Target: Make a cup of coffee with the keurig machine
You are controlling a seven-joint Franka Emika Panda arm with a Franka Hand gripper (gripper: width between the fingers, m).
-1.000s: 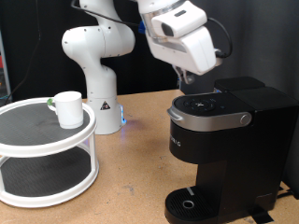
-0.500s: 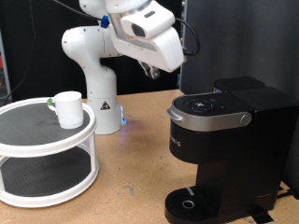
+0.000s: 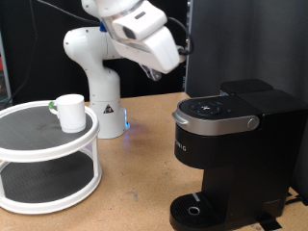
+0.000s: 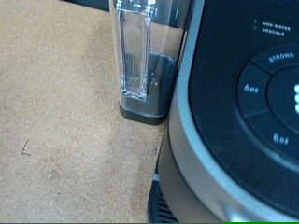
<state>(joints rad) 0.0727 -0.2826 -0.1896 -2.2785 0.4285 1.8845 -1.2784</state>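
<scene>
The white cup (image 3: 69, 111) stands upright on the top tier of a round white rack (image 3: 38, 144) at the exterior view's left. The black keurig machine (image 3: 231, 144) stands at the right with its lid down and nothing on its round drip tray (image 3: 196, 210). My gripper (image 3: 152, 70) hangs in the air, above and to the left of the machine's lid and well right of the cup, touching neither. Nothing shows between its fingers. The wrist view shows the machine's top buttons (image 4: 271, 89) and its clear water tank (image 4: 145, 56); no fingertips show there.
The white robot base (image 3: 101, 72) stands behind the rack on the brown tabletop (image 3: 135, 183). A small blue light (image 3: 127, 122) glows at its foot. A dark curtain closes off the back.
The arm has swung from over the machine's lid towards the exterior view's left and slightly up. The cup and the machine have not moved.
</scene>
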